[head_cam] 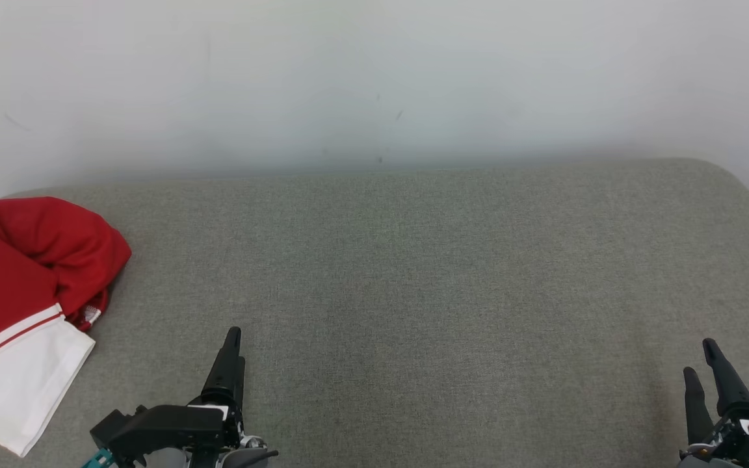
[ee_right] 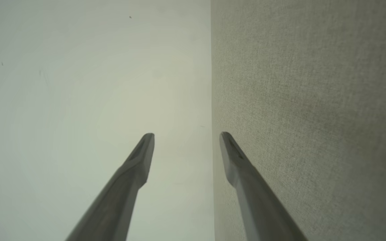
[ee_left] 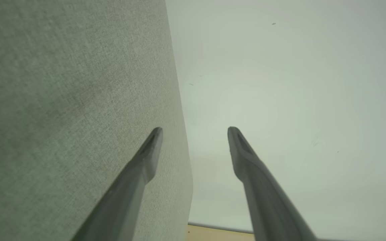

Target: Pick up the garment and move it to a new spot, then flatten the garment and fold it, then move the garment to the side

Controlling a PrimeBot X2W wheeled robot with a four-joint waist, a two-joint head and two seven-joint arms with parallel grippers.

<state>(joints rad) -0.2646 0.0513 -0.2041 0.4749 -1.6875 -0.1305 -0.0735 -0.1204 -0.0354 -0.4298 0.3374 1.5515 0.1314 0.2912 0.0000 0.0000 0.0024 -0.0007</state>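
Red-and-white garment (head_cam: 30, 286) bunched at nine o'clock on the grey cushion (head_cam: 413, 273).
Left gripper (ee_left: 194, 130) at seven o'clock and right gripper (head_cam: 699, 356) at five o'clock, both spread wide, holding nothing.

Grey upholstered surface (head_cam: 413, 273) carries garment (head_cam: 23, 273) (far left).

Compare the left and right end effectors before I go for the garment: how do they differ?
The left end effector sits near the red-and-white garment bunched at the left edge of the gray pad; the right end effector sits by its right edge. In the head view the left shows one finger, edge-on; the right shows both fingers apart. Both are open and empty.
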